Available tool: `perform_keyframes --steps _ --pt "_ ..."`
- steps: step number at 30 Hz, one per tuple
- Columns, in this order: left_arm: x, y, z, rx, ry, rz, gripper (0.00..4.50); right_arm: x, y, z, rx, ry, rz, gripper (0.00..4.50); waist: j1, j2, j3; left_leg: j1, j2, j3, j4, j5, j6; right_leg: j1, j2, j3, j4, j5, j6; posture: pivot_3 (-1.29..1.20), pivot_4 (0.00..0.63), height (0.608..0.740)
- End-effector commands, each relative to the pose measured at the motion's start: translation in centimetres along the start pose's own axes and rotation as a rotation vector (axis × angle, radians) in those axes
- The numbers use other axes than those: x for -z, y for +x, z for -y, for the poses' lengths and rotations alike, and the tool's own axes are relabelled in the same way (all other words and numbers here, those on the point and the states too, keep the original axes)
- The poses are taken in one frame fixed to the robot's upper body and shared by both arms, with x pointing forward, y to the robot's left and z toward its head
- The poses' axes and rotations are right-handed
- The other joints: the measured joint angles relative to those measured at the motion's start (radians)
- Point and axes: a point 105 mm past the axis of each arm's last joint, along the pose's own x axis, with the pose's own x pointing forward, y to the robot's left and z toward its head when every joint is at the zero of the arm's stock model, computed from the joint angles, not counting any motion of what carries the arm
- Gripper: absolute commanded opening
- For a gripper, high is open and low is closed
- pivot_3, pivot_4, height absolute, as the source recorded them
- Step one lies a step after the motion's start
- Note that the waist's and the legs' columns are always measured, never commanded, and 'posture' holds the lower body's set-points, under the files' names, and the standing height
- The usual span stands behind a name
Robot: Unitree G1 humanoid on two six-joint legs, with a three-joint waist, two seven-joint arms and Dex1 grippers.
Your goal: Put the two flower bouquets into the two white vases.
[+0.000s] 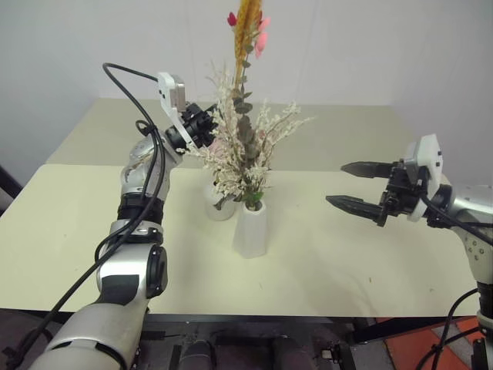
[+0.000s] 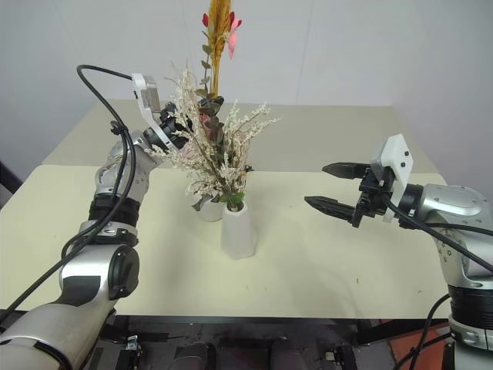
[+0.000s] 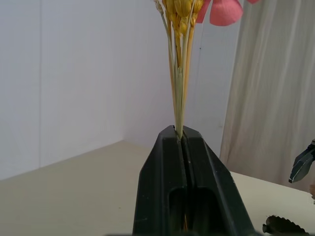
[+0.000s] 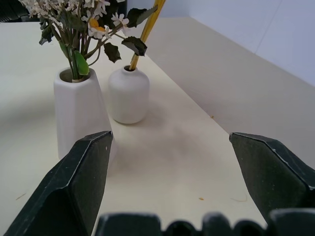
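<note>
The left end effector, clamped on the straw-stem bouquet, holds its near-upright stems with their foot already in the short rounded vase directly below, while the right end effector hangs wide open and empty, well apart.

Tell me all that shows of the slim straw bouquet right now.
The slim straw bouquet is a tight bunch of yellow-orange stalks topped by grain heads with red and pink blooms. It stands nearly upright, its lower end in the mouth of the short round vase, while the left gripper is shut on its stalks higher up.
</note>
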Motion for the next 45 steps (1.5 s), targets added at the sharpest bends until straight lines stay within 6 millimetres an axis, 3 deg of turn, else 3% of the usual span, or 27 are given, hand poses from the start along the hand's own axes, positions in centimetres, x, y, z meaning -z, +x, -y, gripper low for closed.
perform_keyframes --steps 1,21,45 --pt "-0.9 -0.2 0.3 0.018 0.028 0.012 0.04 -1.6 -0.3 0.2 0.007 -0.046 0.029 4.50 -0.001 0.000 0.000 0.000 0.000 0.000 0.000 0.000 0.000 0.000 0.000 0.000 0.000 0.000 0.000 0.00 0.150 0.740" --pt "0.1 -1.5 0.4 -0.028 0.015 -0.005 0.04 -1.5 -0.2 0.2 0.004 -0.047 0.030 4.50 -0.001 0.000 0.000 0.003 0.000 0.000 0.000 0.000 0.000 0.003 0.000 0.000 0.000 0.000 0.000 0.00 0.150 0.740" --pt "-3.2 -1.2 1.6 0.005 0.091 0.086 0.04 -1.5 0.6 0.3 -0.023 -0.046 0.044 4.50 0.001 0.000 0.000 0.003 0.000 0.000 0.000 0.000 0.000 0.003 0.000 0.000 -0.001 0.000 0.000 0.00 0.150 0.740"
